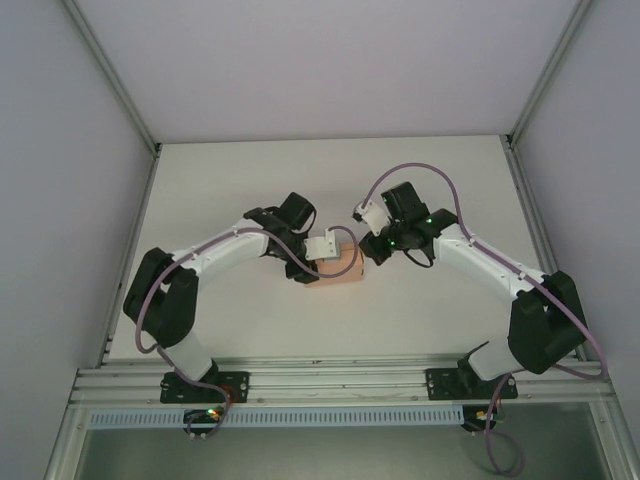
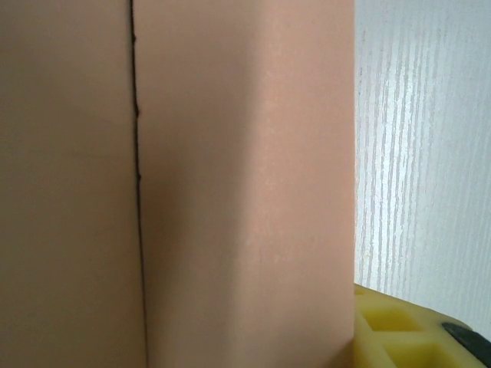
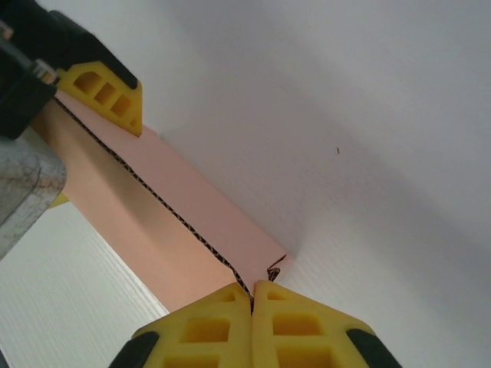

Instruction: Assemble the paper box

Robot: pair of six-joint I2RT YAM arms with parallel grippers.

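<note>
The paper box (image 1: 340, 272) lay on the white bench (image 1: 250, 170), a small salmon-pink block between the two arms, with both arms reaching in to it.

The left gripper (image 1: 320, 262) sat on the box's left part. In the left wrist view the box (image 2: 230, 192) stood close against the lens, a dark seam running down its face, and one yellow finger (image 2: 391, 333) showed just beside its lower right edge. From the right wrist, that gripper's upper yellow finger (image 3: 103, 92) lay on the far end of the box (image 3: 153, 215), and a sliver of yellow showed past the box's opposite side, so the left gripper was clamped across the box, partly spread.

The right gripper (image 1: 366, 252) met the box's right edge. Seen from its own wrist, the right gripper (image 3: 252, 307) had its yellow fingertips pressed together at the box's near corner. The dark cut edge of the card ran straight into the line between them, so it was pinching the thin card there.
</note>
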